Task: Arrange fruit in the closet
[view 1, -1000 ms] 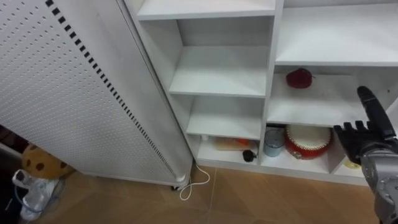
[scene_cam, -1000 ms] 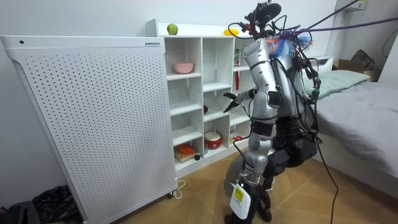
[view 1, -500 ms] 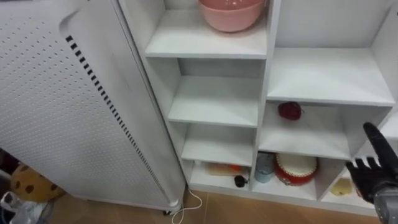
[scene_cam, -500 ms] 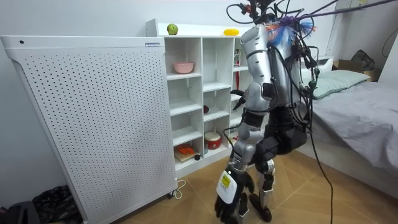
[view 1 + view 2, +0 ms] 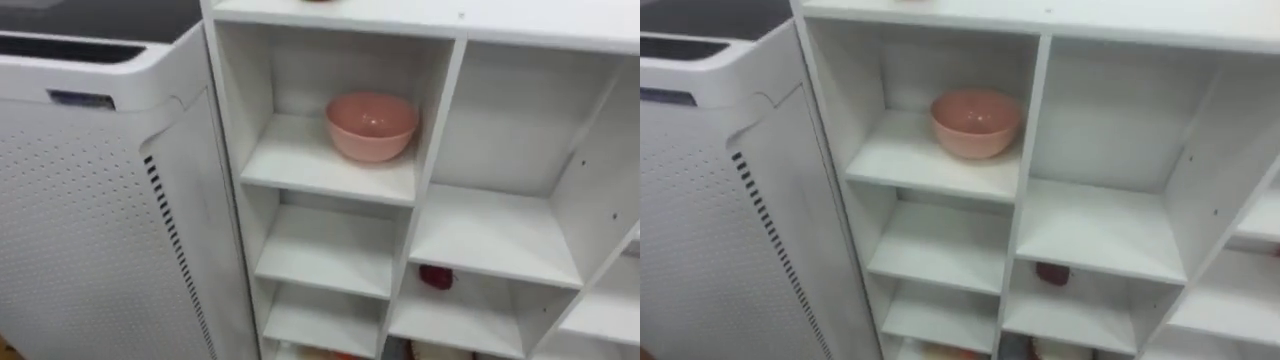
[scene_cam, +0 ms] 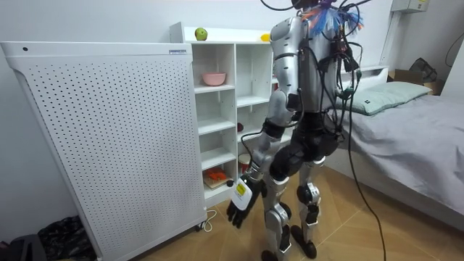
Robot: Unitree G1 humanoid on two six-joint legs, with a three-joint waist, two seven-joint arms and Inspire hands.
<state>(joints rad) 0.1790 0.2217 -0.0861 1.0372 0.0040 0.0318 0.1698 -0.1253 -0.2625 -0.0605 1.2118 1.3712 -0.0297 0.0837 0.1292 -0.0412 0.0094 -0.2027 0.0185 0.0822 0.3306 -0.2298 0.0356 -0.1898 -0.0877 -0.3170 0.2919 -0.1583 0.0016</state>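
Note:
The white closet [image 5: 436,170] of open shelves stands right before me. A dark red fruit [image 5: 435,276] lies on a lower shelf of the middle column, half hidden by the shelf above it. In the room view a green apple [image 6: 201,33] and a yellow fruit [image 6: 270,37] rest on the closet's top. I stand upright facing the shelves. My left hand [image 6: 238,209] hangs low at my side, fingers loose, nothing in it.
A pink bowl [image 5: 371,125] sits on the upper left shelf. A tall white perforated panel [image 6: 109,138] stands against the closet's left side. A red round drum [image 6: 248,163] fills a bottom shelf. A bed [image 6: 420,138] lies behind me.
I have straightened up from a bent stance, so the eye view climbed from the bottom shelves to the bowl shelf. My right hand dropped out of the eye view. My left arm swung forward.

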